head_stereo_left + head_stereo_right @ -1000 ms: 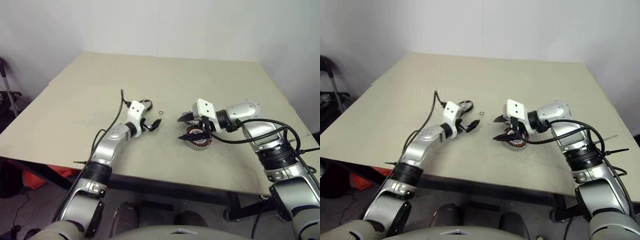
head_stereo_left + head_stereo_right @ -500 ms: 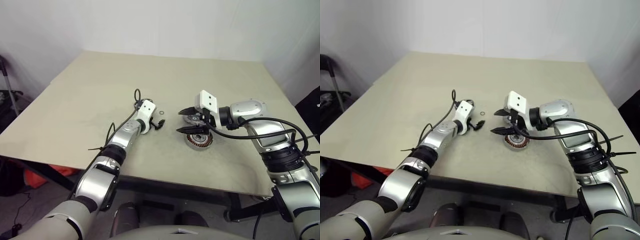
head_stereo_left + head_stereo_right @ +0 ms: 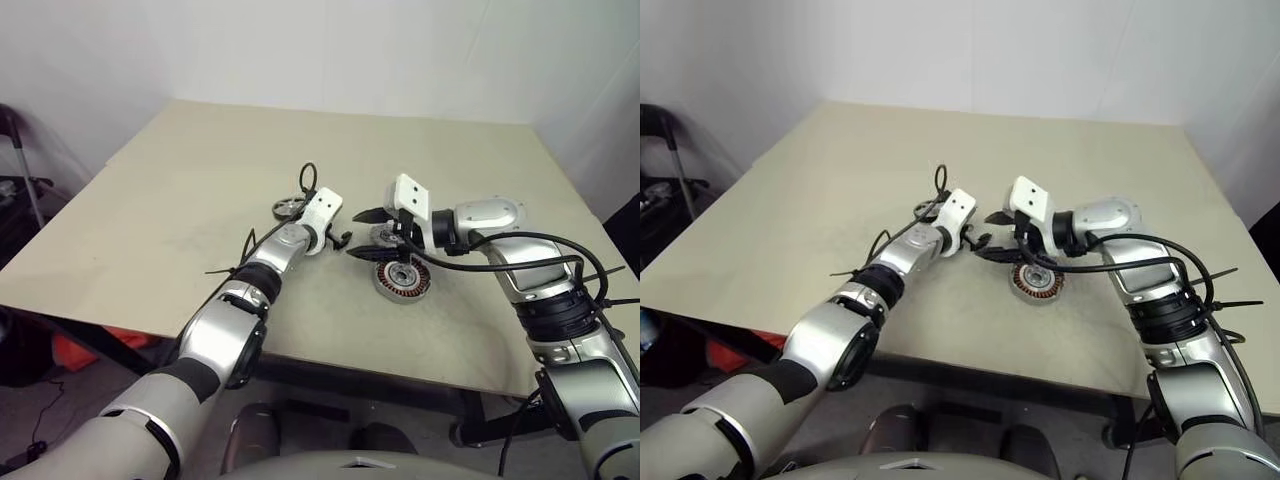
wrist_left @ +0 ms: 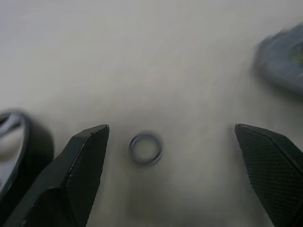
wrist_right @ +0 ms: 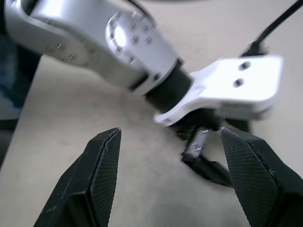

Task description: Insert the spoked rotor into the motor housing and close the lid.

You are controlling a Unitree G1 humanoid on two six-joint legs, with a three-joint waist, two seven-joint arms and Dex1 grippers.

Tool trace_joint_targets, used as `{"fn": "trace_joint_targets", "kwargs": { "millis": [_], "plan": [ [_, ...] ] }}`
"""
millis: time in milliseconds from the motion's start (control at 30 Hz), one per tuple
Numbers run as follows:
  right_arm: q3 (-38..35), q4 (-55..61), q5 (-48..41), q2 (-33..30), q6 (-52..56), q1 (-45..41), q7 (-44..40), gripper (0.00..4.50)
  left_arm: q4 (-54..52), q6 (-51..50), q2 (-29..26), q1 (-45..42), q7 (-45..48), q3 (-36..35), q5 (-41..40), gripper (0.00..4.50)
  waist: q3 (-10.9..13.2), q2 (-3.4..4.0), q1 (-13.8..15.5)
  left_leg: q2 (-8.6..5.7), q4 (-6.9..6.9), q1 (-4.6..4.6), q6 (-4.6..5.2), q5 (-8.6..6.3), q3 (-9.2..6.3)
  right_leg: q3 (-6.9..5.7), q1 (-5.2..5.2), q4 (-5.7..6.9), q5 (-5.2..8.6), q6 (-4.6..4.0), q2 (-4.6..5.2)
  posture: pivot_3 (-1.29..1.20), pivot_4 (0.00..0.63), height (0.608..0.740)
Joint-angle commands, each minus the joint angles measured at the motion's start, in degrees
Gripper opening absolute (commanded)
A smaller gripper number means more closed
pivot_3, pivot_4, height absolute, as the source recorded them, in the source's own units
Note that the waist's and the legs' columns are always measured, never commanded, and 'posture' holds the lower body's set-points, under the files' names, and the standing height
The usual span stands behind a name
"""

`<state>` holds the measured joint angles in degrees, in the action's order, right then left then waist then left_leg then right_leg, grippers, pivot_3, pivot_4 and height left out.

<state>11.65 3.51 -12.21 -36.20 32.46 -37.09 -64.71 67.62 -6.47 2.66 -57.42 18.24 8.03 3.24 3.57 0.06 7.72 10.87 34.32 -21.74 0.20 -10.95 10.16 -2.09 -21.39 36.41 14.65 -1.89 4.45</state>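
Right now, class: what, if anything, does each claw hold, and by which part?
Nothing is held. The left claw stands open over a small ring lying on the table, untouched. The right claw is open too, with nothing between its fingers.

Silver arms, black cables, white wrist blocks — black textured left pincer (image 4: 170, 175) fingers.

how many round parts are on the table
4: the spoked rotor farthest left, the tiny ring between it and the lid, which lies just beyond the motor housing nearest the robot.
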Motion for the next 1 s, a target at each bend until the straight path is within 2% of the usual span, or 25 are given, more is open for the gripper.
{"fn": "trace_joint_targets", "kwargs": {
  "millis": [33,333,433,567,800,900,933,1000],
  "plan": [
    [-2.2,-0.1,-1.3,0.5,0.3,-2.2,1.6,3.42,1.7,0.8,-0.2,-2.0,-2.1,0.0,1.8,4.50,0.0,0.00,0.1,0.00,0.00,0.00,0.00,0.00,-0.02,-0.02,0.04,-0.02,0.00,0.00,0.00,0.00,0.000,0.740],
    [-3.3,-0.6,-2.2,2.0,2.6,-4.1,5.7,3.42,3.7,0.3,0.4,-2.5,-4.6,-2.1,1.6,4.50,0.0,0.00,-0.2,0.00,0.00,0.14,-0.10,0.06,-0.02,-0.02,0.16,-0.06,0.00,-0.01,0.00,0.00,0.000,0.740],
    [-3.6,-0.9,-2.3,2.2,3.3,-4.7,6.9,3.45,3.8,-0.4,0.7,-2.3,-3.7,-3.1,0.8,3.88,0.0,-0.01,-0.1,0.01,-0.01,0.21,-0.11,0.06,-0.02,-0.02,0.24,-0.07,0.00,-0.01,0.01,0.00,0.000,0.740],
    [-3.6,-2.0,-2.0,2.4,3.6,-5.3,8.0,3.45,3.7,-1.2,0.8,-2.2,-3.1,-3.8,0.7,2.59,0.0,-0.01,-0.3,0.01,-0.03,0.20,-0.11,0.06,-0.02,-0.01,0.22,-0.08,0.00,-0.01,0.00,0.00,0.000,0.740],
    [-3.2,-3.6,-1.7,2.8,3.4,-6.1,9.3,3.45,3.2,-1.6,0.5,-2.0,-3.0,-4.8,0.6,2.59,0.0,-0.01,-0.4,0.00,-0.10,0.20,-0.12,0.07,-0.02,-0.02,0.23,-0.17,0.00,-0.01,0.00,0.00,0.000,0.740],
    [-3.2,-4.4,-1.4,3.2,3.4,-6.7,10.1,3.45,3.3,-1.7,0.3,-2.0,-3.1,-5.1,0.5,2.04,0.0,-0.01,-0.5,0.00,-0.11,0.20,-0.12,0.06,-0.02,-0.02,0.23,-0.19,0.00,-0.01,0.00,0.00,0.000,0.740],
    [-3.2,-5.1,-1.1,3.4,3.2,-7.1,10.6,3.45,3.3,-1.8,0.3,-2.1,-3.5,-5.1,0.7,1.72,0.0,-0.01,-0.6,0.01,-0.11,0.20,-0.12,0.07,-0.01,-0.02,0.22,-0.19,0.00,-0.01,0.00,0.00,0.000,0.740],
    [-3.3,-6.7,-0.5,3.9,2.9,-8.0,11.9,3.45,3.4,-2.0,0.1,-2.3,-3.9,-5.1,0.8,1.72,0.0,-0.01,-0.6,0.01,-0.13,0.21,-0.13,0.07,-0.01,-0.02,0.22,-0.19,0.00,-0.01,0.00,0.00,0.000,0.740]
  ]
}}
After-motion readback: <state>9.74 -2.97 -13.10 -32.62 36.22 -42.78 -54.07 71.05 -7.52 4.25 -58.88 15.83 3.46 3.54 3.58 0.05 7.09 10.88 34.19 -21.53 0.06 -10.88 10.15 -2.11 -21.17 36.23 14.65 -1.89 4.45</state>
